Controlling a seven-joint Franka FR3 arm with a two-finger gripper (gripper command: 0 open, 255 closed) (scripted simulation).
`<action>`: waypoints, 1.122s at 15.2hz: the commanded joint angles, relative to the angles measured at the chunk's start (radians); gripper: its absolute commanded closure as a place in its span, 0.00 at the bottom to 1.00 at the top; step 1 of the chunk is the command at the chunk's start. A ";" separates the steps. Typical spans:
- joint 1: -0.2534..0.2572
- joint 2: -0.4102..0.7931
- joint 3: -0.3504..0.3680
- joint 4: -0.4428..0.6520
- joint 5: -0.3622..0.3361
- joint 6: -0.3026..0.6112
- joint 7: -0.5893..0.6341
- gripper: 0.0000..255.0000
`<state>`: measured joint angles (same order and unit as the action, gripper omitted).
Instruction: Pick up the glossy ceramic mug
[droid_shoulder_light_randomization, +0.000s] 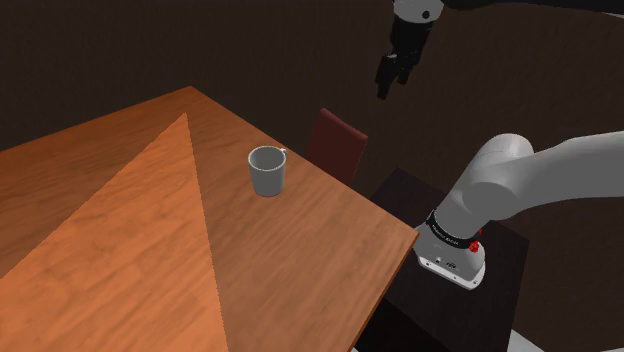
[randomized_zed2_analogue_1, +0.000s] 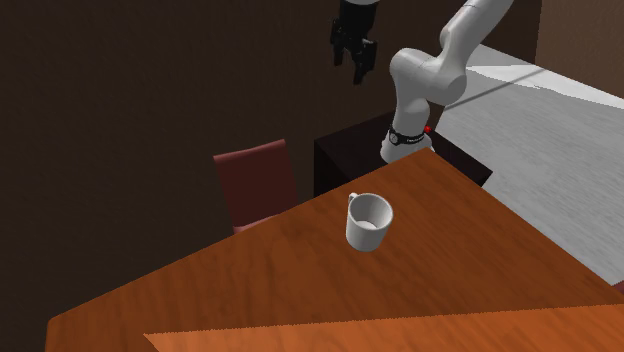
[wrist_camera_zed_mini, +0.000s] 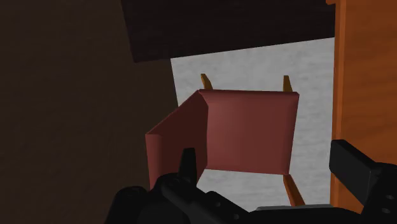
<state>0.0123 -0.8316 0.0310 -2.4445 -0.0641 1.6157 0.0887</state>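
Note:
A pale grey mug (droid_shoulder_light_randomization: 267, 170) stands upright on the wooden table (droid_shoulder_light_randomization: 120, 230), near the edge closest to the chair; its small handle points away from the shoulder camera. In the second exterior view the mug (randomized_zed2_analogue_1: 368, 221) shows its open mouth and a handle at its upper left. My black gripper (droid_shoulder_light_randomization: 391, 72) hangs high in the air above and beyond the table edge, over the chair, well apart from the mug. In the wrist view its fingers (wrist_camera_zed_mini: 360, 168) stand apart with nothing between them, and the gripper (wrist_camera_zed_mini: 270, 168) is open. The gripper (randomized_zed2_analogue_1: 354, 52) is also high in the second exterior view.
A dark red chair (droid_shoulder_light_randomization: 335, 145) stands against the table's edge beside the mug; the wrist view looks down on this chair (wrist_camera_zed_mini: 245, 130). The dark stand (droid_shoulder_light_randomization: 450, 300) sits off the table's corner. Dark walls close in behind.

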 joint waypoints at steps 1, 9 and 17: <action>0.000 0.000 0.000 0.000 0.000 0.000 0.000 0.00; 0.066 0.185 0.137 0.045 0.092 0.122 0.122 0.00; 0.110 0.414 0.269 0.156 0.131 0.229 0.241 0.00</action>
<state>0.1168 -0.4457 0.2844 -2.3087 0.0647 1.8384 0.3146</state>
